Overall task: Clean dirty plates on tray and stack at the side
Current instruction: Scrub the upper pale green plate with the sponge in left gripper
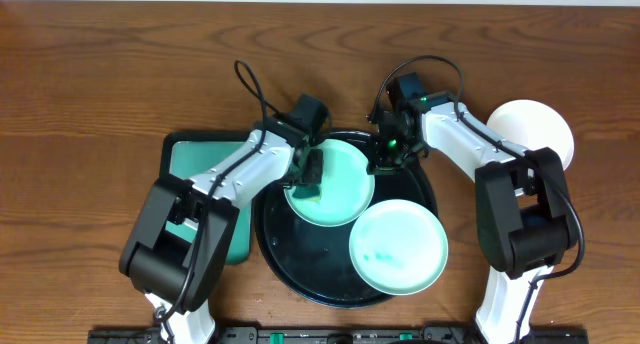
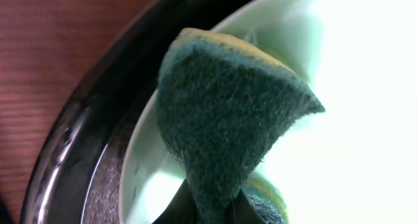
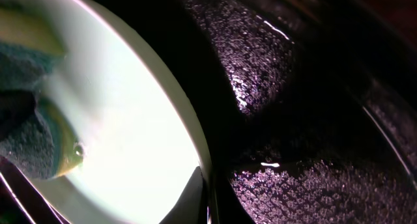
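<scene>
My left gripper [image 1: 312, 174] is closed tightly on a sponge [image 2: 228, 120], green rough side out, and presses it on the mint plate [image 1: 345, 189] that lies in the back part of the black tray [image 1: 275, 239]. I hold the sponge folded like this, I think, so that the rough face meets the plate and the gripper itself stays off it. My right gripper [image 1: 383, 162] is closed at the right edge of the same plate. In the right wrist view the rim runs down between its tips, so I judge it pinches the rim to stop the plate from sliding while the sponge rubs. The second plate [image 1: 400, 249] waits in the front right part of the tray with small green smears on it, so it is not yet cleaned. It lies just beside the mint plate, and I cannot tell if the two rims touch. A white plate [image 1: 535, 129] sits outside the tray on its right, on the counter [image 1: 100, 64], partly hidden by my right arm. This looks like the place for the stack. Left of the tray, under my left arm, is a teal tray [image 1: 195, 159]. What stands in the way is mostly my own rig: both grippers work near each other over one small plate, and the second plate leaves little room on that side of the tray.
</scene>
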### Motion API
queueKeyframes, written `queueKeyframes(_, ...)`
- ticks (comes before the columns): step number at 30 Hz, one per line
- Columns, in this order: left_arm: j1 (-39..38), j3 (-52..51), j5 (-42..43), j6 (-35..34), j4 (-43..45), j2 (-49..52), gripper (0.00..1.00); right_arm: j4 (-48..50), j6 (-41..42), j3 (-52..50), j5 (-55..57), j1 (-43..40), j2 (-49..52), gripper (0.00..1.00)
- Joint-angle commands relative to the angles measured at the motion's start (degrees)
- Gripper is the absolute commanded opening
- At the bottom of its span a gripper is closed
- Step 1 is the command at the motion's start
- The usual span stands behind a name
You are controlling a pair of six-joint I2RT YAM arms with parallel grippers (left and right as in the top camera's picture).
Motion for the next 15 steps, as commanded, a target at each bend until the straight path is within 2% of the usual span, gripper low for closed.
queueKeyframes(1,0.2,-3.9,14.0,7.5,-3.6,3.2,0.07,-0.6,-0.2,-0.2,4.0,-0.5,0.7,0.01)
queueKeyframes(4,-1.0,-3.9,22.7,10.4,-2.2,3.2,0.07,-0.6,-0.2,-0.2,4.0,-0.5,0.7,0.01)
queueKeyframes(7,-2.8,-3.9,28.0,10.8,0.5,3.2,0.07,-0.6,-0.2,-0.2,4.0,-0.5,0.7,0.01)
queueKeyframes(10,-5.7,-3.9,31.4,10.7,5.0,3.2,0.07,-0.6,-0.2,-0.2,4.0,-0.5,0.7,0.01)
queueKeyframes(15,-8.7,-3.9,31.7,7.6,11.0,3.2,0.07,-0.8,-0.2,-0.2,4.0,-0.5,0.7,0.01)
